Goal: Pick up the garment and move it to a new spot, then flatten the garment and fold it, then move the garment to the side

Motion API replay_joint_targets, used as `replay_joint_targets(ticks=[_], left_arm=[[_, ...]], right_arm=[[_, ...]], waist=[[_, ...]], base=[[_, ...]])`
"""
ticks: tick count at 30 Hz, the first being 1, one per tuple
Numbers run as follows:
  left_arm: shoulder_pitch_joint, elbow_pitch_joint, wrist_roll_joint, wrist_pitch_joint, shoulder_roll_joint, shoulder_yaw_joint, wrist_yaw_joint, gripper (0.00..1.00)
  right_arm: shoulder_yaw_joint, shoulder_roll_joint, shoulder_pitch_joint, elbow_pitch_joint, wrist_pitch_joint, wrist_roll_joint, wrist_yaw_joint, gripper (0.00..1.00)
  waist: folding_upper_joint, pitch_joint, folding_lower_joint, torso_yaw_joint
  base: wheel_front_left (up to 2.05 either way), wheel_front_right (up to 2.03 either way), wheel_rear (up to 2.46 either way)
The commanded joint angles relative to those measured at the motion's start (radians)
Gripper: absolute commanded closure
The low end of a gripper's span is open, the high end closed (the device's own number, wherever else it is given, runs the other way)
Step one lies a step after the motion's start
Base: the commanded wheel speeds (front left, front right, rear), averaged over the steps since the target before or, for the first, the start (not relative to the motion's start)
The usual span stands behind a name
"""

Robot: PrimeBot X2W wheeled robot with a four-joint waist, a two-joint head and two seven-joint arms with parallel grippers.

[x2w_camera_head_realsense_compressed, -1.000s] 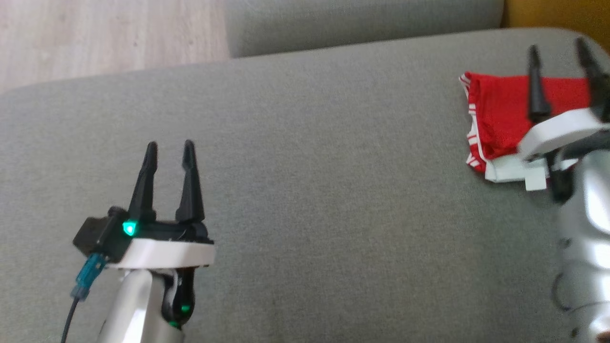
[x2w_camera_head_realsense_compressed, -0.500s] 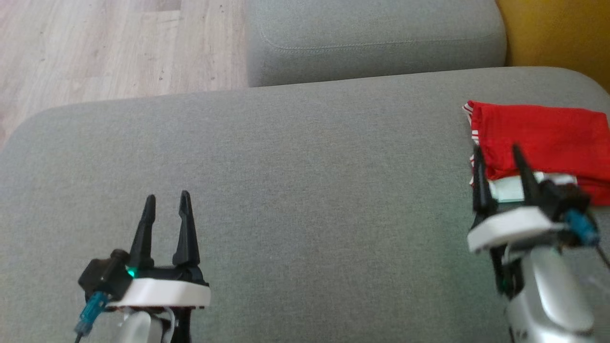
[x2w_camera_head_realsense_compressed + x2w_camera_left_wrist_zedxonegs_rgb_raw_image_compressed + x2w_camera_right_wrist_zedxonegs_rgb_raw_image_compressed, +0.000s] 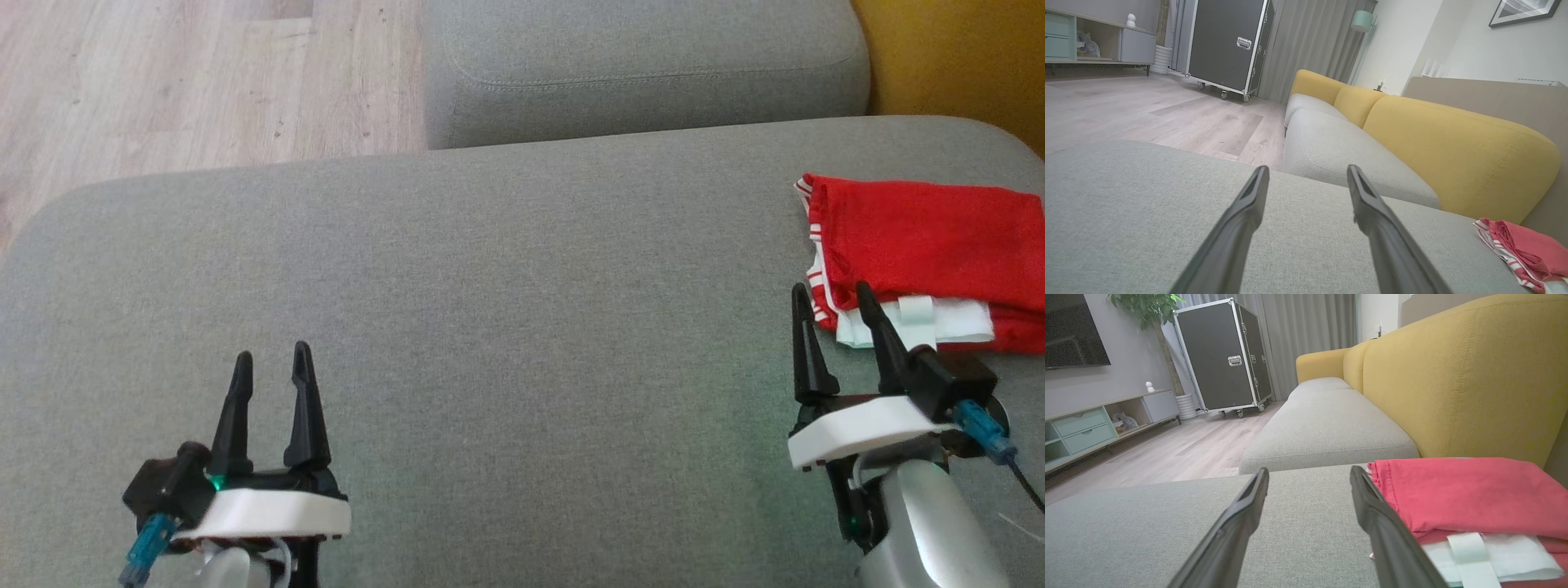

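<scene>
A folded red garment (image 3: 922, 245) with white stripes and a white waistband lies at the far right of the grey sofa seat (image 3: 522, 327); it also appears at the right of the right wrist view (image 3: 1461, 494) and at the lower right of the left wrist view (image 3: 1523, 249). My right gripper (image 3: 831, 292) stands open just in front of the garment's near-left corner, holding nothing. My left gripper (image 3: 272, 358) is open over bare cushion at the lower left, far from the garment.
A second grey cushion (image 3: 645, 65) lies beyond the seat, with a yellow backrest (image 3: 955, 57) at the right. Wooden floor (image 3: 163, 82) shows beyond the seat's far-left edge. A black wheeled case (image 3: 1220, 355) and a low cabinet (image 3: 1098, 424) stand across the room.
My right gripper has drawn back off the garment toward me and stands open in front of it. The left gripper sank lower in the picture. The head camera shifted as well.
</scene>
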Motion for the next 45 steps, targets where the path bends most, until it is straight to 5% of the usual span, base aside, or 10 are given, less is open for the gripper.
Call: replay_joint_targets(ticks=[1, 14, 15, 45], left_arm=[[-0.029, -0.036, 0.008, -0.005, 0.007, 0.038, 0.004, 0.0], [-0.032, -0.034, -0.004, -0.005, 0.007, 0.054, 0.013, 0.0], [0.0, -0.001, -0.002, 0.0, 0.0, 0.02, 0.01, 1.0], [0.011, 0.035, -0.259, 0.079, 0.0, 0.057, 0.004, 1.0]], right_arm=[[0.027, 0.003, -0.034, -0.039, -0.011, -0.003, -0.001, 0.0], [0.036, 0.003, -0.035, -0.034, -0.011, 0.004, -0.001, 0.0], [0.011, 0.0, 0.0, -0.002, 0.0, 0.0, 0.0, 1.0], [-0.017, 0.003, 0.045, 0.002, 0.079, 0.311, 0.0, 1.0]], waist=[[0.0, -0.002, 0.0, 0.0], [0.0, -0.003, 0.0, -0.004], [0.0, -0.003, 0.0, -0.004], [0.0, -0.002, 0.0, -0.004]], base=[[0.0, 0.0, 0.0], [0.0, 0.0, 0.0], [0.0, 0.0, 0.0], [0.0, 0.0, 0.0]])
